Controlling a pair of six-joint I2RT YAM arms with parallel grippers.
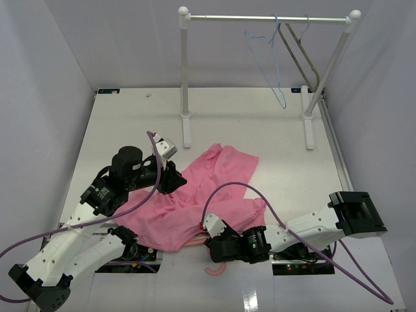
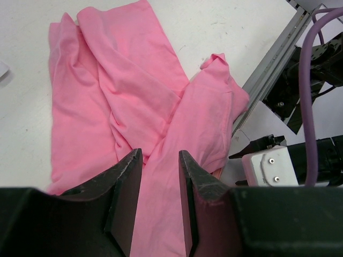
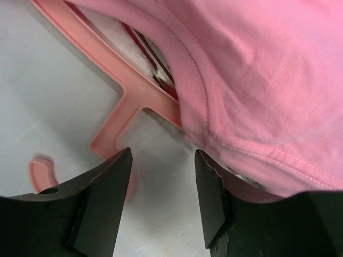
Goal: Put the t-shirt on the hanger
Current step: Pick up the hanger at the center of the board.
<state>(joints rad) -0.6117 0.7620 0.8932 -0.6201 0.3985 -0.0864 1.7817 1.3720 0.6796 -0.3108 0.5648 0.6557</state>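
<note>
The pink t-shirt [image 1: 208, 192] lies crumpled in the middle of the table. In the left wrist view the t-shirt [image 2: 134, 96] spreads out in folds. My left gripper [image 1: 178, 182] hovers at its left edge; seen from the wrist, the left gripper [image 2: 161, 158] is open with cloth below the jaws, none pinched. The pink hanger [image 3: 123, 91] lies mostly under the shirt's near hem [image 3: 252, 85], and its hook [image 1: 218, 270] sticks out toward the near edge. My right gripper [image 1: 211, 246] is there; the right gripper [image 3: 163, 158] is open beside the hanger's neck, holding nothing.
A white rack [image 1: 266, 18] stands at the back with a blue wire hanger [image 1: 276, 65] and a grey hanger [image 1: 302, 55] on its rail. Purple cables [image 1: 247, 188] loop over both arms. The table's near edge rail [image 2: 273, 59] runs close to the shirt.
</note>
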